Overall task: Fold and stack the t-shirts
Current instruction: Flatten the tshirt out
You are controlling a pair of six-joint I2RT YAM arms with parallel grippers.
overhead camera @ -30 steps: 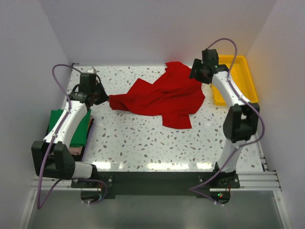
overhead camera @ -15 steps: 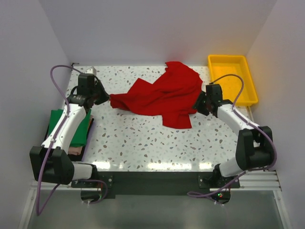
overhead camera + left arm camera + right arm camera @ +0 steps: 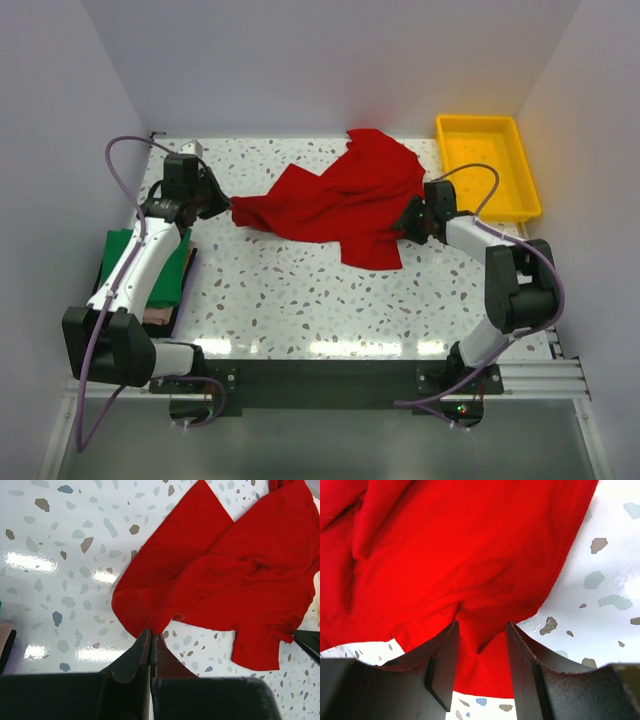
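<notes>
Two claws worked opposite ends of the red t-shirt (image 3: 335, 200), which lay crumpled across the far middle of the worktop (image 3: 300, 300), its right margin near the yellow tray (image 3: 478, 120). Left claw (image 3: 226, 207): jaws pressed together on the shirt's leftmost corner, high over the worktop. In the left wrist view the cloth tapered to a point that vanished between the closed fingertips and ran from there as a drawn-out tongue, which suggested the pinch served as an anchor for pulling the garment flat. Right claw (image 3: 408, 222): jaws apart, set down astride the hem at the shirt's near right edge. The right wrist view showed a small pucker of cloth rising into the gap between the fingers (image 3: 442, 665), neither visibly pressing it, so a hold here was judged not yet made. A grip at this second edge would let both arms tension and spread the cloth before folding. The green t-shirt (image 3: 120, 245) lay at the worktop's left edge, partly beneath the left arm, apparently folded on top of the stack and well apart from the red one. No fold was evident in the red shirt.
</notes>
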